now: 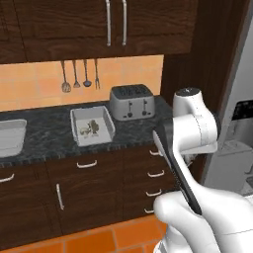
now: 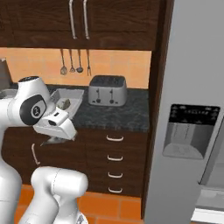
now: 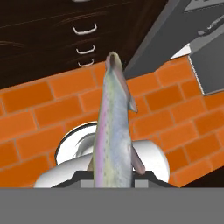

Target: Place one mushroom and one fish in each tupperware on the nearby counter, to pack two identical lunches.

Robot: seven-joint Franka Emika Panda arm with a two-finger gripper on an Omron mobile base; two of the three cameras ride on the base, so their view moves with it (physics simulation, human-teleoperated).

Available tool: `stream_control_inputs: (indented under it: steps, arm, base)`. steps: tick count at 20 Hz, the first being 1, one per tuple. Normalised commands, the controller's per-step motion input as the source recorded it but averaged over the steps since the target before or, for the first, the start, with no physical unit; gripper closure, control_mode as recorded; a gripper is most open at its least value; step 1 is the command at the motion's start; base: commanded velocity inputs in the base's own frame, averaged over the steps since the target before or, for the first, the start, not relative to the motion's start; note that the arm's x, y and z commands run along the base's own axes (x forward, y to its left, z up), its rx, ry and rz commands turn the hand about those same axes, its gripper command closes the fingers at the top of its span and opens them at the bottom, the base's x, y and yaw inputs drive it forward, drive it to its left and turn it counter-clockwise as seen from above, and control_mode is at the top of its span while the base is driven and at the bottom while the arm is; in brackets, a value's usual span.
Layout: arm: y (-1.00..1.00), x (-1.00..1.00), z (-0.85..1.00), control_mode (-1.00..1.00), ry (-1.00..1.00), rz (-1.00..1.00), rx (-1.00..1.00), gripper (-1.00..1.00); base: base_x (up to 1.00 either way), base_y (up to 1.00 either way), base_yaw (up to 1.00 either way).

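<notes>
Counter (image 1: 54, 138), dark speckled stone over brown drawers, as I see it from the left base view: one tupperware (image 1: 92, 125) mid-counter; second tupperware (image 1: 11, 136) at left edge; silver toaster (image 1: 131, 102) just right, against the backsplash
</notes>
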Motion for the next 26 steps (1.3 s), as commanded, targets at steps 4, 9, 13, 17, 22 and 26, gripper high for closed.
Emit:
stream_control_inputs:
  steps: [4,9,13,17,22,26]
  arm:
    - [0.0,0.0,0.0,1.0,0.0,0.0,0.0,1.0]
    - [0.0,0.0,0.0,1.0,0.0,0.0,0.0,1.0]
    - [0.0,0.0,0.0,1.0,0.0,0.0,0.0,1.0]
    - [0.0,0.0,0.0,1.0,0.0,0.0,0.0,1.0]
    - [0.0,0.0,0.0,1.0,0.0,0.0,0.0,1.0]
    - [0.0,0.0,0.0,1.0,0.0,0.0,0.0,1.0]
  base:
    - [0.0,1.0,0.0]
    - [0.24,1.0,0.0]
    - [0.24,1.0,-0.03]
    - [0.28,1.0,-0.04]
    - [0.41,0.54,0.0]
    - [0.72,0.03,0.07]
